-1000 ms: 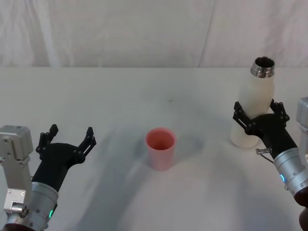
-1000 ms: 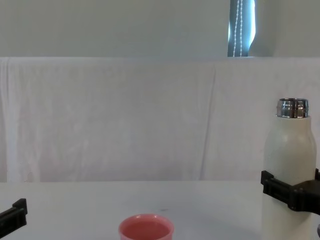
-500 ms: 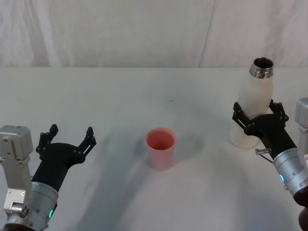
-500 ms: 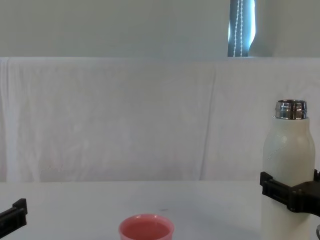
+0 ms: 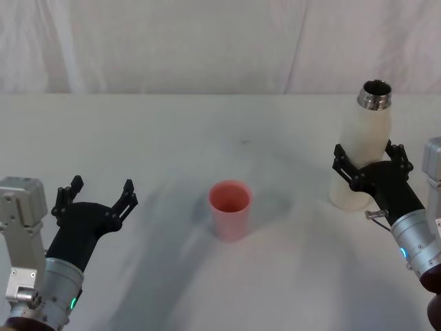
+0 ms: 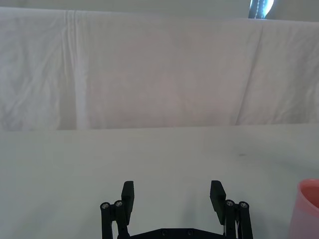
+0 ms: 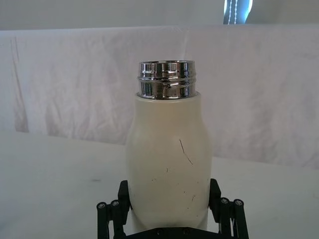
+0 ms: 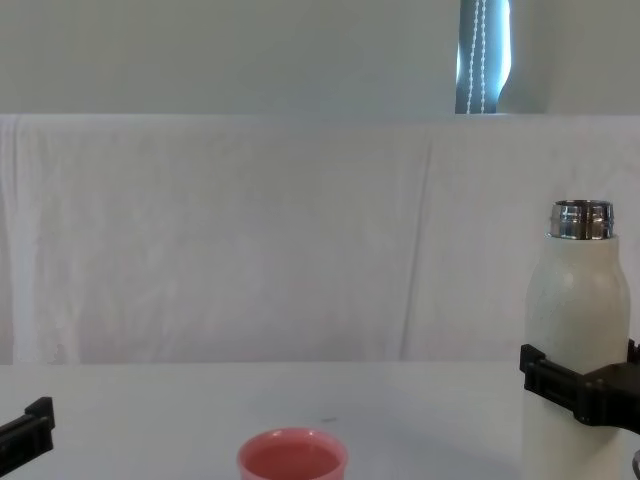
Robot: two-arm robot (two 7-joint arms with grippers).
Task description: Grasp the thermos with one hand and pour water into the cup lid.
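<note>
Already the right tool is clamped around the lower body of the thermos, which stands upright near the table's right edge, its steel threaded neck open at the top. From there the cup lid, a smooth pink tumbler, lies toward the table's middle, on the robot's left. Nearer the left edge, the left tool rests spread wide and empty.

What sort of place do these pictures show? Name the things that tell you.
Probably a robot test bench, not a home: a bare white table with a white cloth backdrop, and just a thermos and a pink cup lid set out between two grippers.
</note>
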